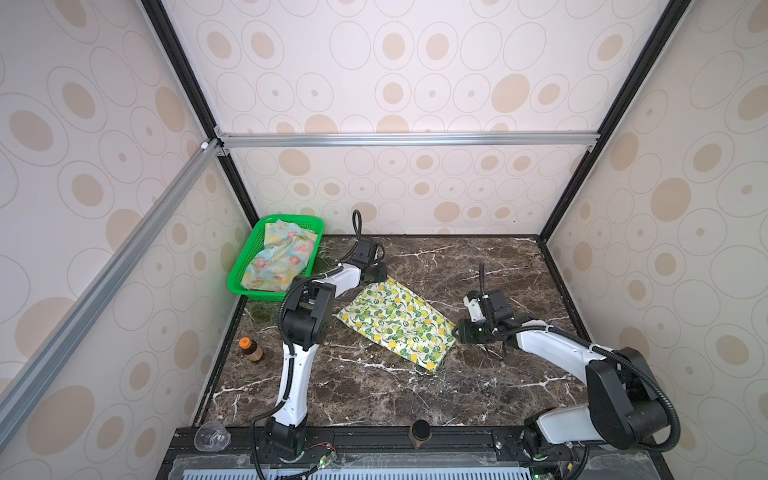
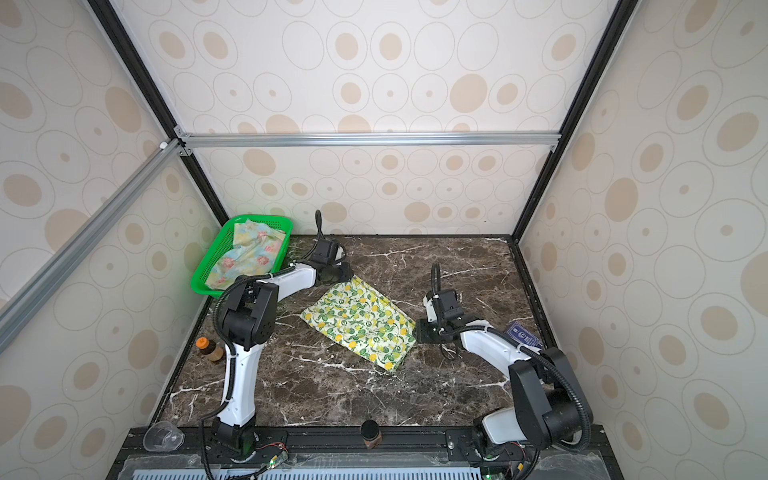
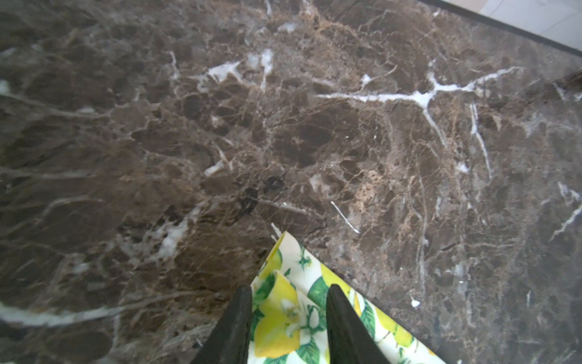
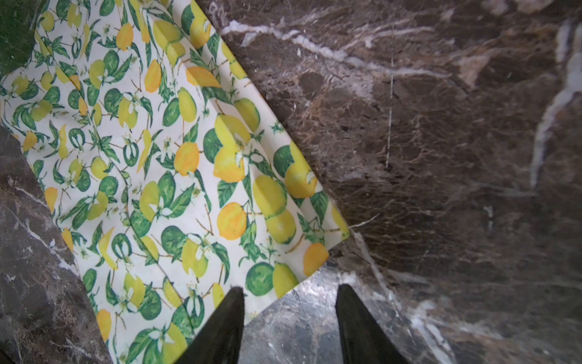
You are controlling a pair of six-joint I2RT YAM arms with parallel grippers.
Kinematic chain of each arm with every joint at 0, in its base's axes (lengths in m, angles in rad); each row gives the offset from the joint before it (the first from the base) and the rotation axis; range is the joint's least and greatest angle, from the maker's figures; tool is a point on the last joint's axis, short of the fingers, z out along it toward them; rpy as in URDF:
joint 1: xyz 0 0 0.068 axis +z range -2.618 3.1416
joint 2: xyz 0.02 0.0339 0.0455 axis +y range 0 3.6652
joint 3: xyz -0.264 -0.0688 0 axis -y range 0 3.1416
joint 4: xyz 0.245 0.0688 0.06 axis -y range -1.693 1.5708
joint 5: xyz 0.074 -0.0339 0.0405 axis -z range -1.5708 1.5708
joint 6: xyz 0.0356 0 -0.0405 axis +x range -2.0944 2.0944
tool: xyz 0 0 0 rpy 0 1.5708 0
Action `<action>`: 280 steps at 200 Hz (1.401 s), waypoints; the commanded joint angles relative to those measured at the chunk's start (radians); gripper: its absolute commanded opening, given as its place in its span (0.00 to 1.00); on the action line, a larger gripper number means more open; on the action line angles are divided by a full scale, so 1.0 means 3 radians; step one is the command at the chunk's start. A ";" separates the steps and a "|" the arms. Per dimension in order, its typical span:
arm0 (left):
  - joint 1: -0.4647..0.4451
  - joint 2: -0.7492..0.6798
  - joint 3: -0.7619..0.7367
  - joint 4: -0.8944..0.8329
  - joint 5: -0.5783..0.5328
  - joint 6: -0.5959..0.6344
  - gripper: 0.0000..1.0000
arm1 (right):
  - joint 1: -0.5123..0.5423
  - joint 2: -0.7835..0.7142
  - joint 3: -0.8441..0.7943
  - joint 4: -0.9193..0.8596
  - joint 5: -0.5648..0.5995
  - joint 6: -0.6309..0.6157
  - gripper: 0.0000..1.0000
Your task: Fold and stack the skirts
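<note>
Left gripper point(image 3: 288, 291): jaws apart, straddling the far corner of the lemon skirt point(image 1: 395, 322), the cloth not pinched. Right gripper point(image 4: 289, 288): jaws apart, one finger over the skirt's right corner, the other over bare desk point(image 1: 478, 386). The skirt lies flat mid-desk, and its long far edge joins the two grippers, each arm nearest its own corner. The flowered skirt point(image 1: 280, 257) lies crumpled in the green basket point(image 1: 257, 293).

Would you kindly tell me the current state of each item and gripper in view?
Lemon skirt: lying flat on the table.
Floral skirt: crumpled in the green basket.
Left gripper: open, astride a lemon skirt corner.
Right gripper: open, at another corner.
Orange-capped bottle: upright.
Clear cup: on its side.
</note>
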 commanded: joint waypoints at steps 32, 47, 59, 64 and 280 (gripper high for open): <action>-0.0003 0.0031 0.0129 -0.0115 -0.0166 0.0195 0.38 | -0.0018 0.0024 0.0032 0.0009 -0.0022 -0.0006 0.50; -0.0003 0.0049 0.0125 -0.0082 -0.0134 0.0208 0.35 | -0.0018 0.0028 0.0030 0.0010 -0.0022 -0.0006 0.50; -0.0005 0.0066 0.0125 -0.0057 -0.0113 0.0211 0.29 | -0.0018 0.0031 0.0030 0.0002 -0.0022 -0.0003 0.50; -0.0007 0.0075 0.0126 -0.0052 -0.0107 0.0206 0.28 | -0.0017 0.0027 0.0032 0.0003 -0.0017 0.0000 0.50; -0.0069 -0.0078 0.0140 0.0316 0.0130 -0.0024 0.00 | -0.0018 0.0015 -0.0054 0.0035 0.0070 0.0050 0.49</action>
